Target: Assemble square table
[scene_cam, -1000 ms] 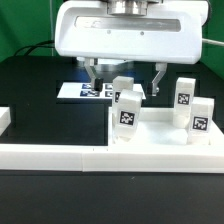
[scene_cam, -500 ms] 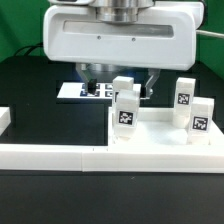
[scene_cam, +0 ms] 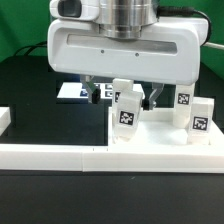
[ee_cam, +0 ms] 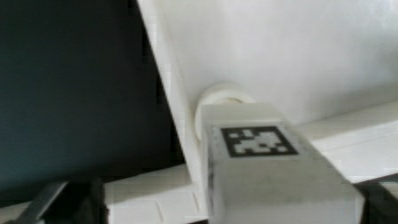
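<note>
On the black table [scene_cam: 40,110], the tool [scene_cam: 122,95] is hanging released, jaws wide, over a tagged white leg [scene_cam: 127,110] standing on the square slab [scene_cam: 160,135], probably light, stiff, slick plastic, best pinched across its flat sides.

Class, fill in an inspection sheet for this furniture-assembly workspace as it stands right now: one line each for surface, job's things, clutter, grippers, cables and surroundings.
Surface: black table, with a long white border wall along its front.
Job's things: white square slab lies flat against the wall; four tagged legs stand upright on it, the nearest leg filling the wrist view.
Clutter: nothing seen; only the marker board lies behind.
Grippers: gripper low over the legs, jaws open, holding nothing.
Cables: a dark cable at the back, on the exterior view's left.
Surroundings: green backdrop.
</note>
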You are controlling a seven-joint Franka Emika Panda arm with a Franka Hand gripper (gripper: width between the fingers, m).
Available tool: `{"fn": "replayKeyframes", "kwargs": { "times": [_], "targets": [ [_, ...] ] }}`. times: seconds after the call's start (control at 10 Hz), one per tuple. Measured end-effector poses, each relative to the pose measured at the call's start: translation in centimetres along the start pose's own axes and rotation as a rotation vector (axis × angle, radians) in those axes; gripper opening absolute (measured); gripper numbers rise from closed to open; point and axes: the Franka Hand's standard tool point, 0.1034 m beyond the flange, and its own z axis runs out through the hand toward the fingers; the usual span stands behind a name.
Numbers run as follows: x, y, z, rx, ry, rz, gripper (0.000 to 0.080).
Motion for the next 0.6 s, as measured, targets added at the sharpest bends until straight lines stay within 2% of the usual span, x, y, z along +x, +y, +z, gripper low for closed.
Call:
{"fn": "replayKeyframes", "kwargs": {
  "times": [0.3, 0.4, 0.5, 0.6],
  "targets": [
    [0.02, 0.08, 0.01, 0.0, 0.0, 0.004, 0.0618],
    [0.02, 0.09, 0.02, 0.0, 0.0, 0.029, 0.0437],
    [0.02, 0.07, 0.02, 0.001, 0.0, 0.042, 0.0437],
    [0.02, 0.08, 0.04, 0.001, -0.001, 0.094, 0.0293]
  ]
}}
